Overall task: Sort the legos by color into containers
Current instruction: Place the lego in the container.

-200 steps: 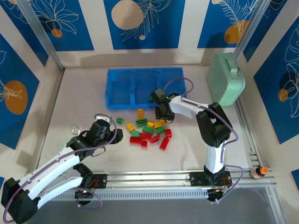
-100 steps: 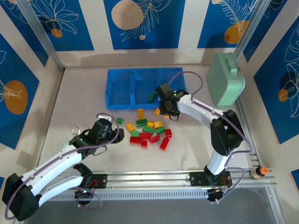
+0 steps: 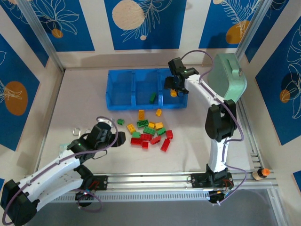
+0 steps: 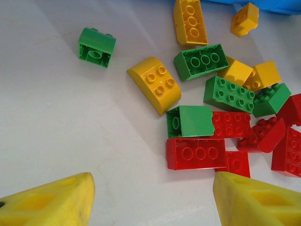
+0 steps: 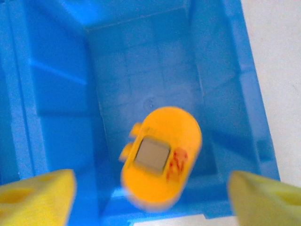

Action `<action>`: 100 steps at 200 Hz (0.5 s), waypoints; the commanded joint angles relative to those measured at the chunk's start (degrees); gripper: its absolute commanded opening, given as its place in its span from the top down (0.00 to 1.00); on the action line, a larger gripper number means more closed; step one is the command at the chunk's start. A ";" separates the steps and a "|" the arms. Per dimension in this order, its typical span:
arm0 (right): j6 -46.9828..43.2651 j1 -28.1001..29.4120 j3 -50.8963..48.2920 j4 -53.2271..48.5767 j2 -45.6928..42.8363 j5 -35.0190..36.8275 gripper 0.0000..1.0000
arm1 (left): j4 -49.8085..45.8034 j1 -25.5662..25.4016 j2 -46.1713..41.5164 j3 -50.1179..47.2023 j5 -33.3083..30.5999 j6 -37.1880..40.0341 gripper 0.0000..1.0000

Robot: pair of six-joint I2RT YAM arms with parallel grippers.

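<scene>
1 tray, 3 compartments, 1 orange brick

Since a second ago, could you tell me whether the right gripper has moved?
Yes. The right gripper moved away from the brick pile, farther from the arm bases, and is now over the right compartment of the tray.

Overhead view from near edge, left wrist low over legos, right wrist straight down into tray
</scene>
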 commanded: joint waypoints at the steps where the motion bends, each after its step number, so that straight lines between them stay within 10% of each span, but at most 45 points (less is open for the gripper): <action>1: -1.66 1.57 2.11 -3.13 -2.91 0.75 0.06 | -0.34 -0.88 -0.42 -0.23 1.57 -0.05 0.32; 100: 2.48 5.78 -26.95 7.44 -25.63 -1.20 0.08 | 9.09 -4.99 14.24 1.31 4.72 -0.15 0.29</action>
